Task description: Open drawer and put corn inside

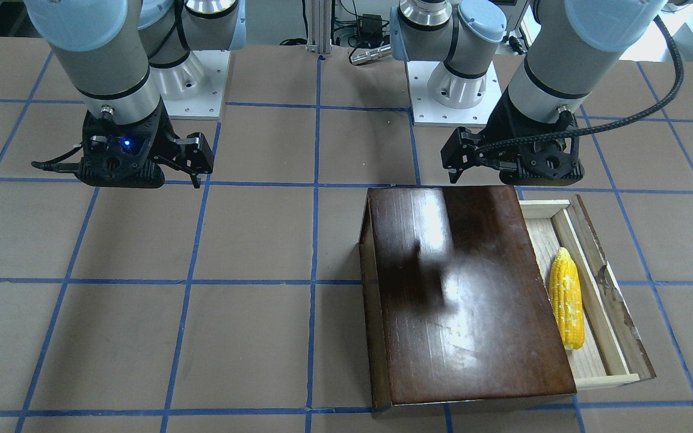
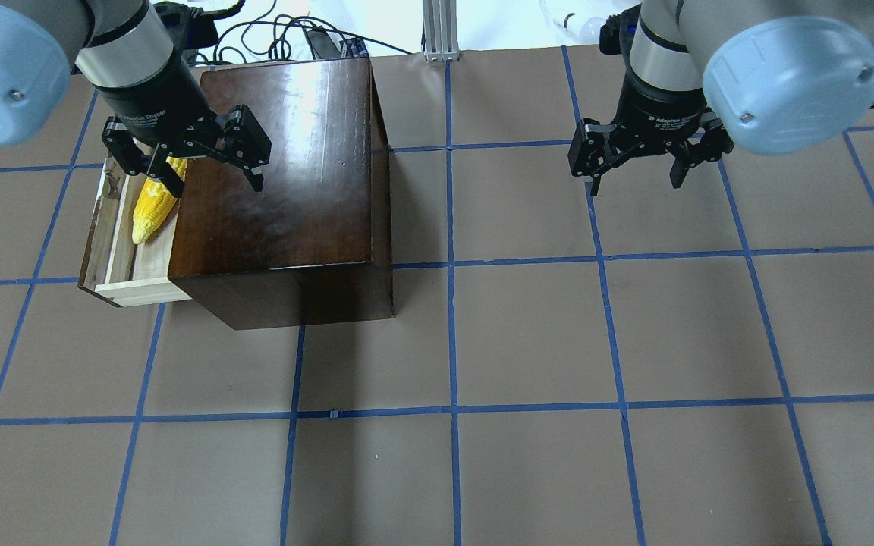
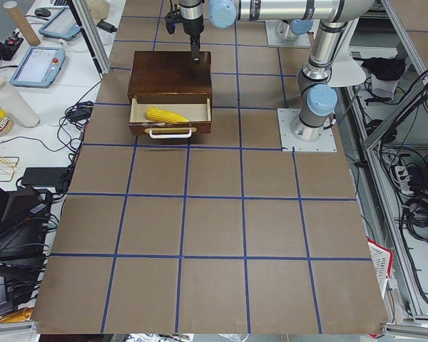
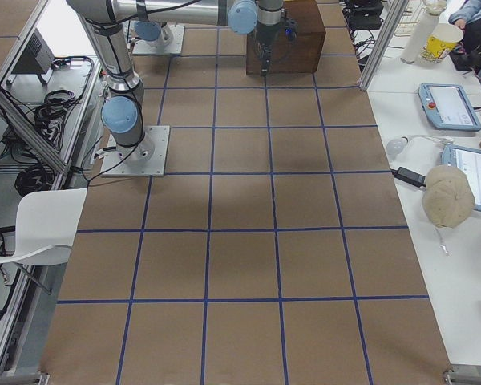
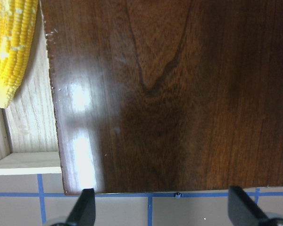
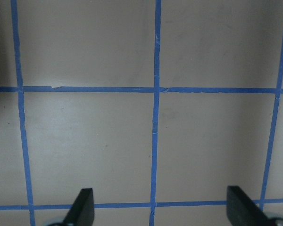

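The glossy dark-brown box [image 2: 285, 174] stands at the table's left. Its drawer [image 2: 122, 287] is pulled out to the left, showing a pale wood tray and a worn brown front panel [image 1: 614, 294]. The yellow corn [image 2: 150, 214] lies inside the drawer along its length; it also shows in the front view [image 1: 566, 297] and the left wrist view [image 5: 12, 42]. My left gripper [image 2: 217, 184] is open and empty above the box top, near the drawer side. My right gripper [image 2: 634, 182] is open and empty over bare table, far right of the box.
The table is a brown surface with a grid of blue tape lines [image 2: 452, 265]. The arm bases [image 1: 452, 90] stand at the robot's edge. Cables and a metal post [image 2: 441, 30] lie beyond the far edge.
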Motion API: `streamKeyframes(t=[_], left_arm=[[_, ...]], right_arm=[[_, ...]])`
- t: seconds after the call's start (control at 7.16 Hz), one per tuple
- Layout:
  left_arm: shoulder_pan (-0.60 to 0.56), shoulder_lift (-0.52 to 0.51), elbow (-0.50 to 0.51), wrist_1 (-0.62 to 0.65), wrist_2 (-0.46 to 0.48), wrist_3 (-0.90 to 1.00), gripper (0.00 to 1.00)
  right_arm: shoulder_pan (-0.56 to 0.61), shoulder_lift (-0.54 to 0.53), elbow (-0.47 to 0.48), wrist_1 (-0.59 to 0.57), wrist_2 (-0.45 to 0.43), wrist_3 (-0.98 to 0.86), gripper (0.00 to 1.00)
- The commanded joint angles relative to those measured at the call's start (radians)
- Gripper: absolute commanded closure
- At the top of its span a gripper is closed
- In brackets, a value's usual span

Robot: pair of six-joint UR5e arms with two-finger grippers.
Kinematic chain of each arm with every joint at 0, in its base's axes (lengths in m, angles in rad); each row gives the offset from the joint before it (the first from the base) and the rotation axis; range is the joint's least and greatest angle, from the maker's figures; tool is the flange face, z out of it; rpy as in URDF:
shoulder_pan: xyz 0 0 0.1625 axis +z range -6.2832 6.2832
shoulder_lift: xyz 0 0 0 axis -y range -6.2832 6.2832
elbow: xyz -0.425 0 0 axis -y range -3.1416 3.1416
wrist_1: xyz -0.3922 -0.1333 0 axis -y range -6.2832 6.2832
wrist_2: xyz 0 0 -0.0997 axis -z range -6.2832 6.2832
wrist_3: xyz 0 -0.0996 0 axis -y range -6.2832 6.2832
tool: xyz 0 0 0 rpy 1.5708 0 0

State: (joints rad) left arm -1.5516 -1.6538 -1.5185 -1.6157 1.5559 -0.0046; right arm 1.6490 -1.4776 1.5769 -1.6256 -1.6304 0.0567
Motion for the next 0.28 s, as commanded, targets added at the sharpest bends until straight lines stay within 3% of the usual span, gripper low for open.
streamKeyframes(t=[0.0,0.14], left_arm=[[-0.001,0.003,-0.002,0.000,0.000,-0.002,0.00],[0.001,0.003,-0.002,0.000,0.001,-0.002,0.00]], right_arm=[[0.000,0.000,0.000,0.001,0.000,0.000,0.00],[0.000,0.000,0.000,0.001,0.000,0.000,0.00]])
